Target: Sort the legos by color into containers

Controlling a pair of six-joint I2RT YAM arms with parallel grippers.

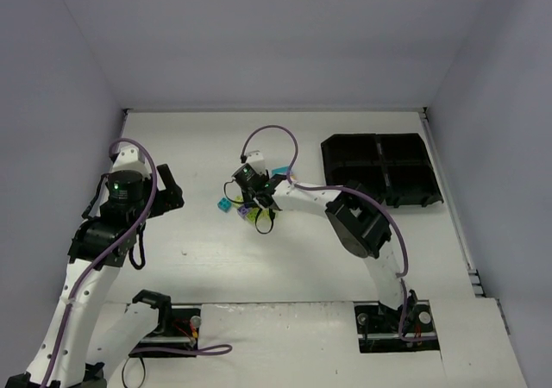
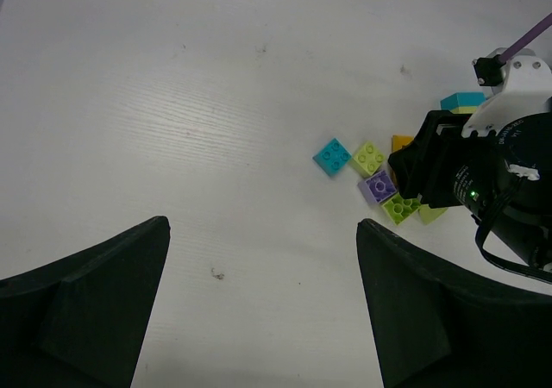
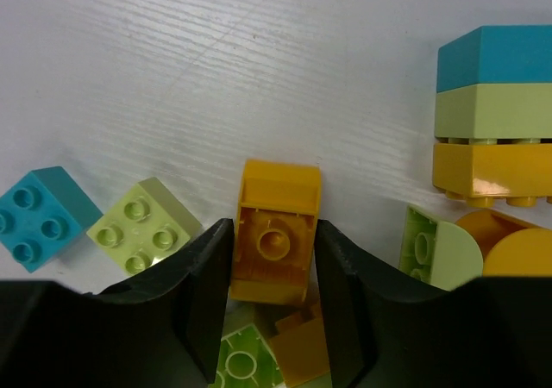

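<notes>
Orange plastic is what your right gripper (image 3: 274, 228) has clamped: one orange brick (image 3: 278, 194), tipped so that its hollow underside faces the wrist camera, with a black finger pressed against each flank. Whether it rests on the white table (image 1: 302, 259) or is just off it, you cannot tell from these views.

The brick is at the edge of the small pile of legos (image 1: 250, 205), which sits around the middle of the table. In the right wrist view, a cyan brick (image 3: 39, 215) and a yellow-green brick (image 3: 142, 228) lie to its left, studs up, just beside each other. The yellow-green one is close to the left finger. To its right is a stack (image 3: 496, 103) of three joined pieces, cyan, pale green and orange. From the left wrist view you can also pick out a purple brick (image 2: 377, 185) beside the right gripper's body.

Your left gripper (image 2: 263, 226) hangs well to the left of the pile, its fingers spread wide over the table and gripping nothing.

The black tray (image 1: 377, 159) lies at the far right of the table, well apart from the pile — its compartments are too dark to show what is inside.
</notes>
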